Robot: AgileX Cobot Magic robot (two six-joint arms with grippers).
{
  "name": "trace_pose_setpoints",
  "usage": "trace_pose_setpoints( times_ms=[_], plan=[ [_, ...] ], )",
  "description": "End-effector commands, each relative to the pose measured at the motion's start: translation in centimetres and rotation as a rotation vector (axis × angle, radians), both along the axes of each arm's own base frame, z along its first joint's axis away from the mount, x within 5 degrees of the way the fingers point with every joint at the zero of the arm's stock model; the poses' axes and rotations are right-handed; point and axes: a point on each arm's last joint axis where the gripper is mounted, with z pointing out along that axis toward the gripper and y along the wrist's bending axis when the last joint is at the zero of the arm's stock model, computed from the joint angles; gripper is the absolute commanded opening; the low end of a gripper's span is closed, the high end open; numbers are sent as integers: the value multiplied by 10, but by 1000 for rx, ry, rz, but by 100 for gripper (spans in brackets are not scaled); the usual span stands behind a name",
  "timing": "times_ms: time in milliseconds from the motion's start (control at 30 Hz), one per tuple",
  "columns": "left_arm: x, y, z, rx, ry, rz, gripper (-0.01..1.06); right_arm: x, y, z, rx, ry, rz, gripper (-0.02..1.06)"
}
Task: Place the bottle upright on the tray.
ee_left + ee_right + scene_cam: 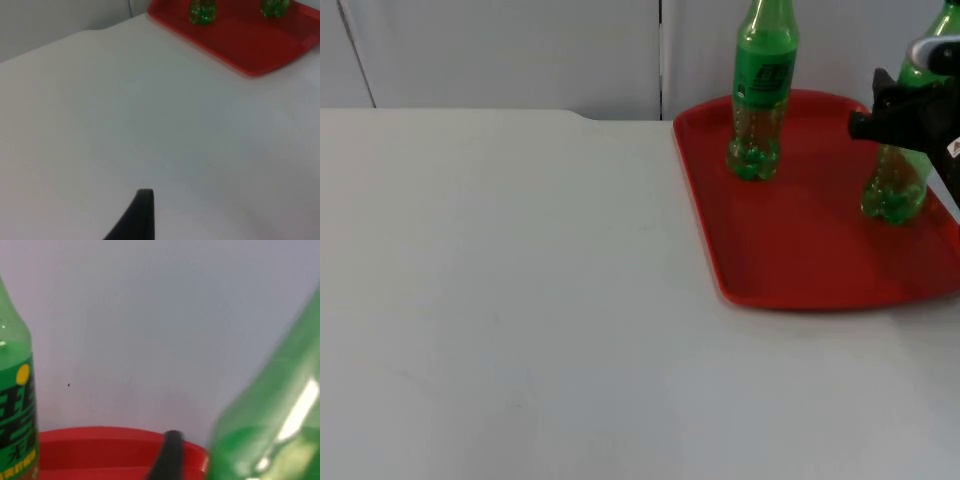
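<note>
Two bottles stood upright on the tray point(800, 260): the right gripper point(905, 115) was releasing the second bottle point(897, 185), while the left gripper point(137, 215) waited, finger state indeterminable.

Even soft light, faint shadows (wrist views blurred)

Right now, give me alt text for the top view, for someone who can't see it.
A red tray at the table's right edge holds two upright green bottles: one bottle stands free near the tray's back, and the right gripper is at the second bottle. The white table stretches out to the left.
</note>
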Motion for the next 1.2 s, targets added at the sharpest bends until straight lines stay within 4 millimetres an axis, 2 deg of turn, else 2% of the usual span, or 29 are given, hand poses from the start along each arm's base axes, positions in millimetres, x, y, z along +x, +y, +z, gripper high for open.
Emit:
trace_pose_setpoints(
  times_ms=[0, 100, 333, 433, 667, 833, 867, 1000, 1033, 1100, 1167],
  plan=[
    [0, 0, -1, 2, 0, -2, 105, 1, -1, 3, -6, -12, -6, 81],
    [0, 0, -1, 2, 0, -2, 105, 0, 2, 2, -2, -9, -7, 105],
    [0, 0, -1, 2, 0, -2, 105, -5, 10, -1, -10, 2, 22, 105],
    [0, 0, -1, 2, 0, -2, 105, -17, 12, -11, 0, 54, -11, 105],
    [0, 0, -1, 2, 0, -2, 105, -36, 4, -18, 9, 122, -78, 105],
    [0, 0, -1, 2, 0, -2, 105, -62, 6, -17, -11, 174, -51, 105],
    [0, 0, -1, 2, 0, -2, 105, -62, 6, -17, -11, 174, -51, 105],
    [0, 0, -1, 2, 0, -2, 105, -90, 9, -9, -18, 216, -52, 105],
    [0, 0, -1, 2, 0, -2, 105, -90, 9, -9, -18, 216, -52, 105],
    [0, 0, -1, 2, 0, -2, 105, -105, 11, -3, -21, 230, -81, 105],
    [0, 0, -1, 2, 0, -2, 105, -124, 15, 12, -106, 228, -96, 105]
  ],
)
